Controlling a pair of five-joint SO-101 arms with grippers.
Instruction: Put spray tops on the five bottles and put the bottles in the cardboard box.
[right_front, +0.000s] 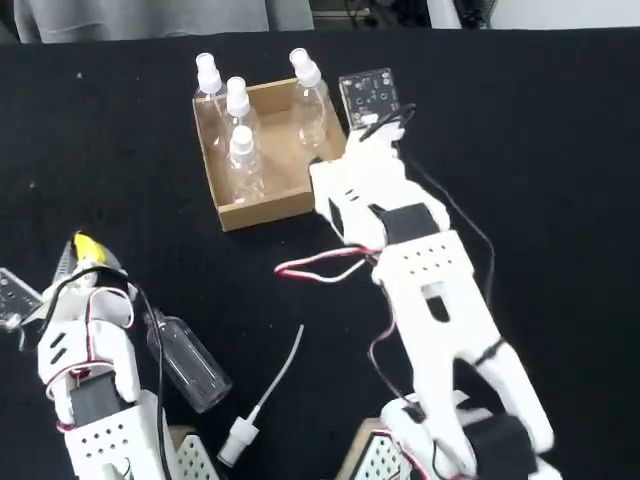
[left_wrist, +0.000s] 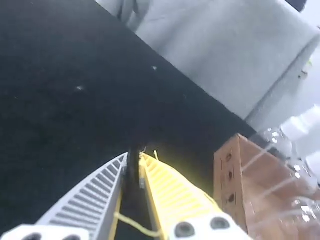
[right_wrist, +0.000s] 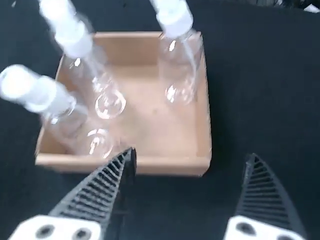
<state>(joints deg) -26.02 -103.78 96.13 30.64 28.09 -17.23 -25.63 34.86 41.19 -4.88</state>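
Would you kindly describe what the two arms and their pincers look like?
The left arm and right arm are white plastic shells with black motor blocks and loose red, white and black cables. The left pincer has one pale grey ribbed finger and one yellow one. The right pincer has two black ribbed fingers on white mounts.

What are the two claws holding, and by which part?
Nothing. The right gripper is open by the cardboard box; the left gripper is shut and empty, the uncapped bottle lying beside its arm.
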